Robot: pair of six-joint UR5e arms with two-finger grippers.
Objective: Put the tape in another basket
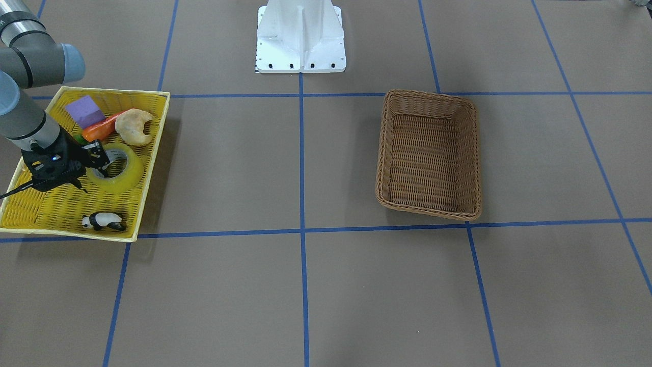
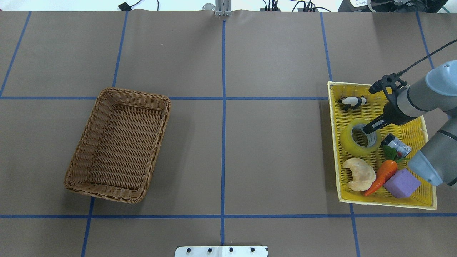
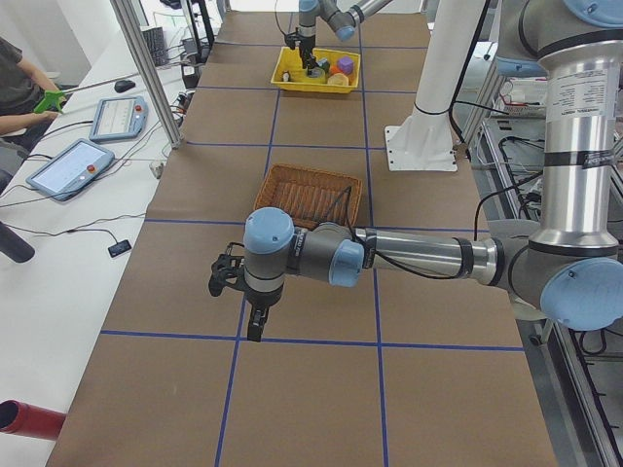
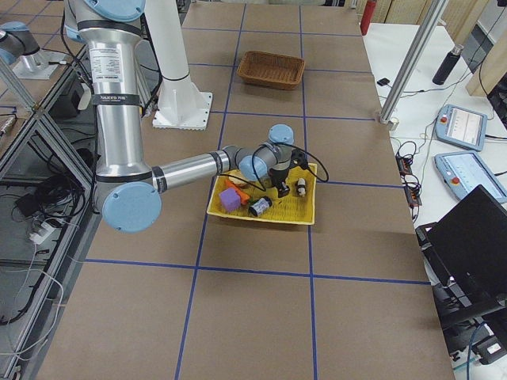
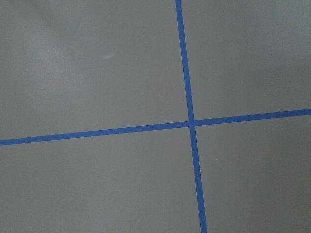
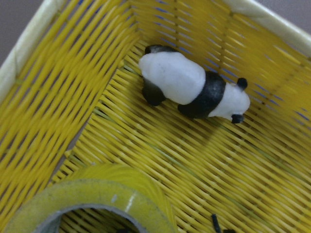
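Observation:
The yellow translucent tape (image 1: pixel 121 179) lies flat in the shallow yellow tray (image 1: pixel 155 153). It also shows in the overhead view (image 2: pixel 348 141) and at the bottom of the right wrist view (image 6: pixel 97 194). My right gripper (image 1: pixel 94 173) is open and reaches down onto the tape's wall, one finger inside the core and one outside (image 2: pixel 375 135). The brown wicker basket (image 1: pixel 429 97) stands empty on the other side of the table (image 2: pixel 135 94). My left gripper (image 3: pixel 255 329) hangs over bare table well out from the robot. I cannot tell whether it is open or shut.
The tray (image 2: pixel 334 142) also holds a toy panda (image 2: pixel 351 102), a croissant (image 2: pixel 358 174), a carrot (image 2: pixel 382 175), a purple block (image 2: pixel 401 183) and a small silver can (image 2: pixel 396 144). The white robot base (image 1: pixel 300 41) stands at the table's middle edge.

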